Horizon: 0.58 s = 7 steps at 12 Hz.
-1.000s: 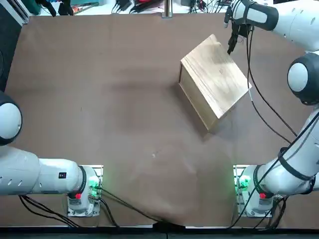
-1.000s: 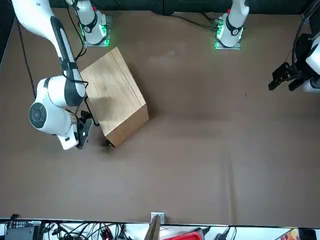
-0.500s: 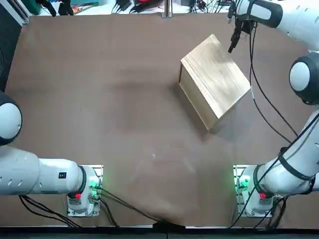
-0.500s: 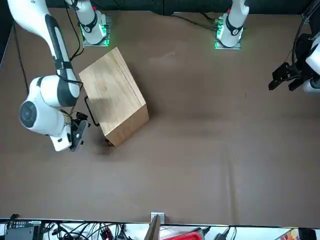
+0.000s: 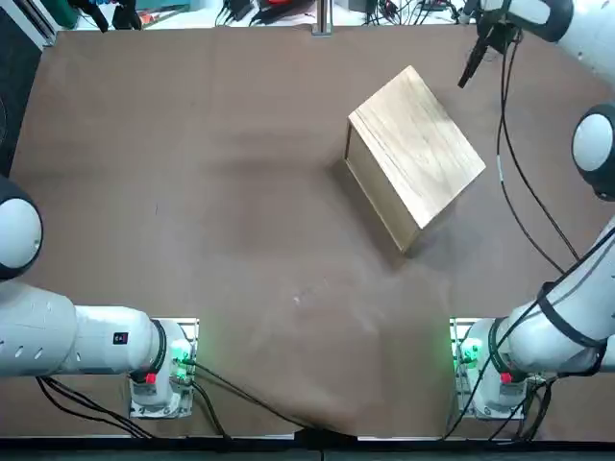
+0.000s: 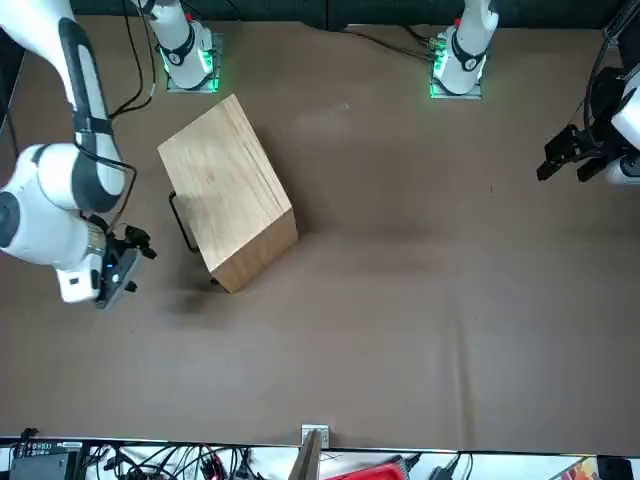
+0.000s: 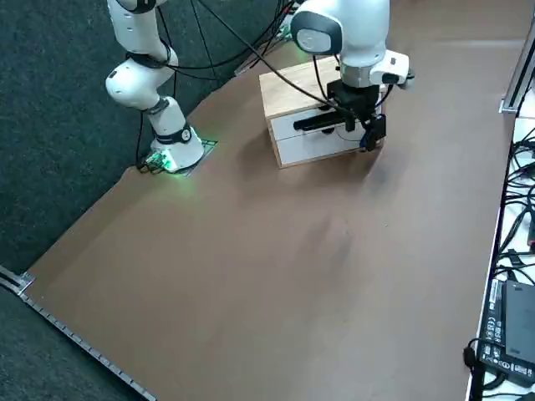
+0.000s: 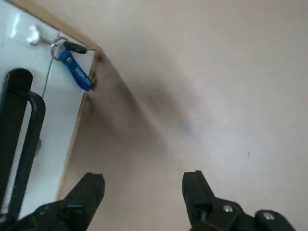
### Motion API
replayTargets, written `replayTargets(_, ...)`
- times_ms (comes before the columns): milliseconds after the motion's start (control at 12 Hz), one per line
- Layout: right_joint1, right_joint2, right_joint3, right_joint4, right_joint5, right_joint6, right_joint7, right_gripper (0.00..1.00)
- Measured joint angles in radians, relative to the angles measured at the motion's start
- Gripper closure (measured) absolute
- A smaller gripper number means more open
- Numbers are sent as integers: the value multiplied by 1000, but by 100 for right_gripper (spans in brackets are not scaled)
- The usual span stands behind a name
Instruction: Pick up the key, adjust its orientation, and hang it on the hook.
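Your right pincer (image 8: 144, 179) has its two fingers apart, and you can see bare worktop (image 8: 226, 96) between them in the wrist view. It hangs off the white drawer front (image 7: 322, 142) of the wooden box (image 5: 415, 154), clear of the box in the front view.

You'll find the key (image 8: 75, 47) at that drawer front, well apart from your fingers. Its dark head is on a metal ring (image 8: 55, 50), which sits at the silvery hook (image 8: 35, 36) sticking out from the white face. A blue tag (image 8: 76, 70) with pale lettering shares the ring and slants down the panel beside the key, its end near the box's wooden edge. The key's thin metal end points out toward that same edge. You can't read how firmly the ring sits on the hook from here.

On the same face you have a black handle (image 8: 31, 144), standing out from the panel. The box itself rests on your worktop at an angle, its pale wood top facing up. Past it, your right arm (image 5: 578, 298) reaches round from its base, which glows green, and dark cables (image 5: 509, 144) run loosely along it.
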Motion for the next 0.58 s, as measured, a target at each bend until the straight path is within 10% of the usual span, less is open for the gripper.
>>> replayTargets(583, -49, -127, 0, 2, 0, -138, 453, 0)
